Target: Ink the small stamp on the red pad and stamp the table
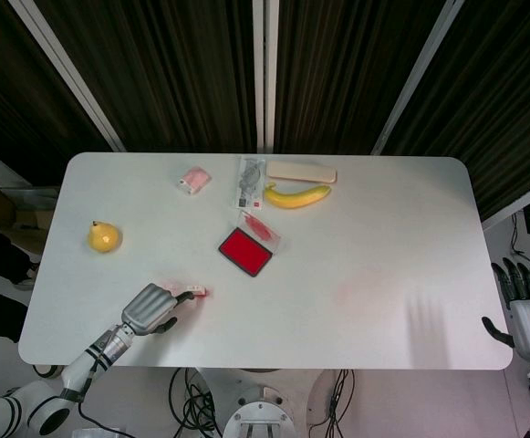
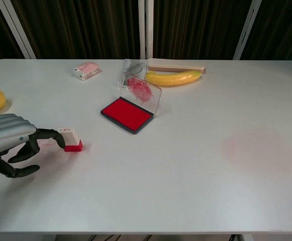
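The small stamp (image 1: 197,292) (image 2: 71,140), white with a red base, stands upright on the white table (image 1: 383,210) near its front left edge. My left hand (image 1: 150,308) (image 2: 7,135) lies low over the table just left of it, fingers curled, with a dark fingertip touching the stamp's left side. The red ink pad (image 1: 244,251) (image 2: 126,114) lies open at the table's middle, its clear lid (image 2: 143,93) raised behind it. My right hand (image 1: 524,310) hangs off the table's right edge with fingers apart, holding nothing.
A pear (image 1: 103,237) sits at the left edge. Along the back lie a pink packet (image 1: 193,179), a clear bag (image 1: 249,178), a banana (image 1: 296,195) and a wooden block (image 1: 301,171). A faint pink smudge (image 2: 259,145) marks the table's right half.
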Action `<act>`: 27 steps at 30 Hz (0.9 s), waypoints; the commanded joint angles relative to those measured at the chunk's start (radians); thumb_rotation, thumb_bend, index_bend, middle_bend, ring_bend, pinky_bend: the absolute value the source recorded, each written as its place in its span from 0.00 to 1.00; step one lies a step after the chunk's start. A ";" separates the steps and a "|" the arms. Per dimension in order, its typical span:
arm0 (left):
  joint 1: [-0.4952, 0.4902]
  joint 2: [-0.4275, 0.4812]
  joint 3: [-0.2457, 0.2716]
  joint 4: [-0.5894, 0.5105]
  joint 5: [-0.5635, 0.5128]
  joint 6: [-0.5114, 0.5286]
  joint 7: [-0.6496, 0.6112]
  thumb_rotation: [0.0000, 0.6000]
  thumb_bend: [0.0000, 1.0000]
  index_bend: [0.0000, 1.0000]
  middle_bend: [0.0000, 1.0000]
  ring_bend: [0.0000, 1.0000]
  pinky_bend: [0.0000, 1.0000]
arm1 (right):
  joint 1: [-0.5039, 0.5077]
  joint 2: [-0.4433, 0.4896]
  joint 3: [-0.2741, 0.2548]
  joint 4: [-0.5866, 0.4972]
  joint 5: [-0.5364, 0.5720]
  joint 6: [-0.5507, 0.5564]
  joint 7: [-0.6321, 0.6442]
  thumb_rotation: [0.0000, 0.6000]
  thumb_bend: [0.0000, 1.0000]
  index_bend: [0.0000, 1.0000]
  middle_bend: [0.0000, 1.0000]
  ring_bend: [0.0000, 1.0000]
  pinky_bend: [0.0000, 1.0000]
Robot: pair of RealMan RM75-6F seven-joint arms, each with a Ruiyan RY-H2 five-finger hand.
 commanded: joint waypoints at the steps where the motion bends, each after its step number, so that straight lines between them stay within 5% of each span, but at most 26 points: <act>1: -0.001 -0.001 0.000 0.003 -0.004 -0.003 0.001 1.00 0.37 0.26 0.85 0.67 0.80 | -0.001 -0.001 0.000 0.002 0.001 0.001 0.001 1.00 0.14 0.00 0.00 0.00 0.00; 23: 0.000 0.004 -0.013 0.015 -0.029 0.005 0.001 1.00 0.37 0.27 0.86 0.67 0.80 | -0.002 -0.002 0.000 0.002 0.001 0.000 -0.002 1.00 0.14 0.00 0.00 0.00 0.00; 27: 0.028 0.014 -0.047 0.021 -0.071 0.056 0.049 1.00 0.37 0.39 0.86 0.68 0.83 | -0.003 -0.001 0.000 0.002 0.000 0.003 -0.001 1.00 0.14 0.00 0.00 0.00 0.00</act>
